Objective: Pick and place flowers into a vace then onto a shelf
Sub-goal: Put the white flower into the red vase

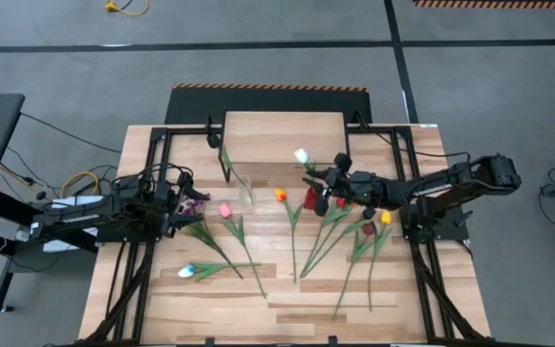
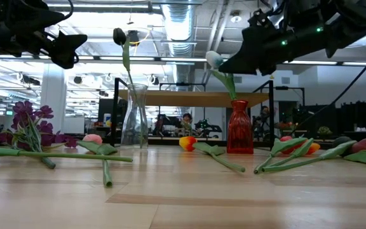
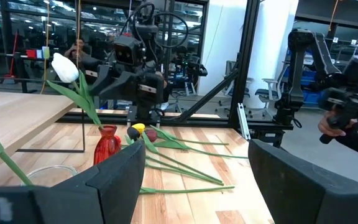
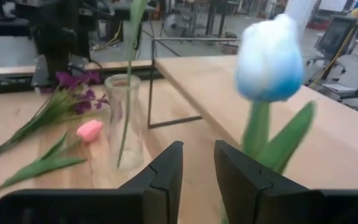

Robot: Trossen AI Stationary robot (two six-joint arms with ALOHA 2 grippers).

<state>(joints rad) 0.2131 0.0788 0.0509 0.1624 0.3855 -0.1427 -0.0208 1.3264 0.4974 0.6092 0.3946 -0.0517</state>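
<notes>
White tulip (image 1: 301, 155) stem in red vase (image 1: 311, 200), head leaning toward shelf (image 1: 282, 140). Right gripper (image 1: 322, 193) above red vase, fingers narrowly parted, holding nothing. Dark tulip in clear vase (image 2: 131, 116). Other tulips (image 1: 227, 220) loose on table (image 1: 287, 299). Left gripper (image 1: 182, 198) wide, empty, near purple sprig (image 1: 193, 205).

Two vases: a red one (image 2: 239, 126) directly below the right gripper (image 1: 328, 189) and a clear glass one (image 2: 133, 117) off to its side, each holding one tulip. One shelf (image 1: 283, 137). One purple sprig (image 1: 193, 205) beside the left gripper (image 1: 183, 198).
</notes>
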